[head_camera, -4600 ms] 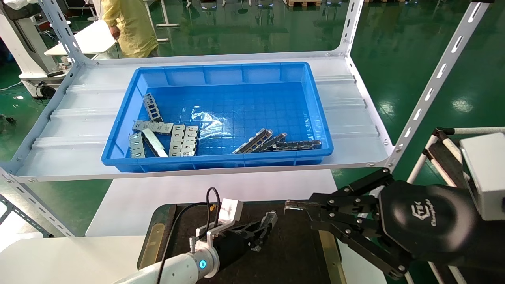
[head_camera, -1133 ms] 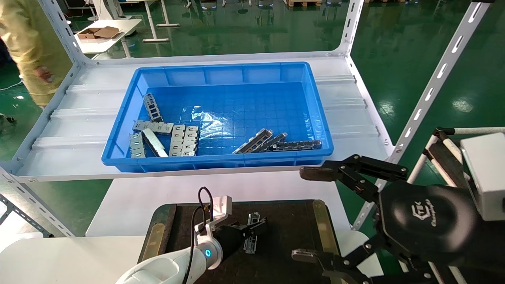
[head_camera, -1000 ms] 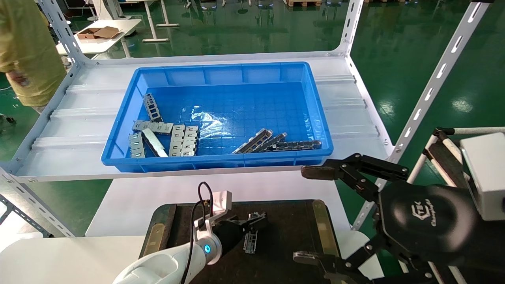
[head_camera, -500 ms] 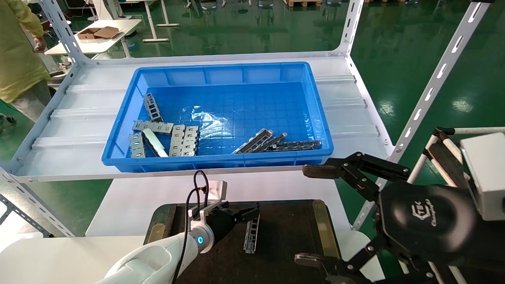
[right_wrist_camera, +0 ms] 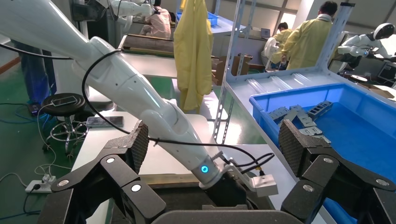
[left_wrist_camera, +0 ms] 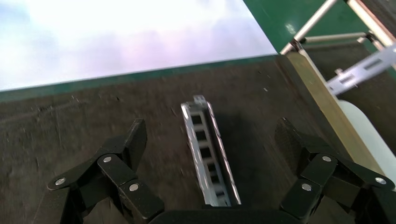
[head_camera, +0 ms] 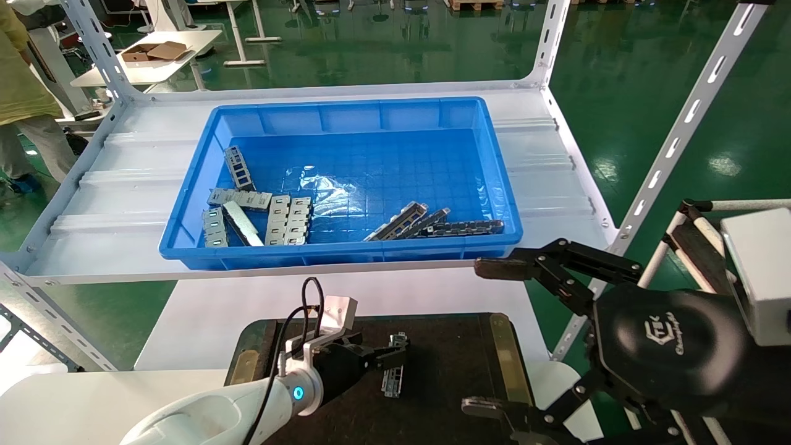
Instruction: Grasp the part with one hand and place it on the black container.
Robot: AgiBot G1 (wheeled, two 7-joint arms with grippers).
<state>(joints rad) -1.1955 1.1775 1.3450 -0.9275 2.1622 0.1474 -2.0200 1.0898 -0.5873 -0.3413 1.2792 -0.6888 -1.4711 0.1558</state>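
Note:
The part (head_camera: 392, 378), a narrow silver channel strip with rectangular cutouts, lies flat on the black container (head_camera: 445, 371). My left gripper (head_camera: 388, 358) hovers low over its near end, open. In the left wrist view the part (left_wrist_camera: 208, 149) runs between the spread fingers (left_wrist_camera: 126, 144), touching neither, with my left gripper (left_wrist_camera: 211, 135) straddling it. My right gripper (head_camera: 488, 337) hangs open wide at the container's right edge, holding nothing. The right wrist view looks from my right gripper (right_wrist_camera: 215, 140) toward the left arm (right_wrist_camera: 154, 112).
A deep blue bin (head_camera: 346, 106) on the white shelf behind holds more channel strips (head_camera: 432, 225) and tabbed plates (head_camera: 287, 219). Brass strips (head_camera: 508, 358) line the container's sides. A slotted shelf post (head_camera: 673, 142) rises at the right. A person (head_camera: 18, 105) stands far left.
The left gripper, earlier shut on the part above the container, has let it go; the part now lies flat. The gripper drew back left, and is still drawing back. The right gripper opened wide.

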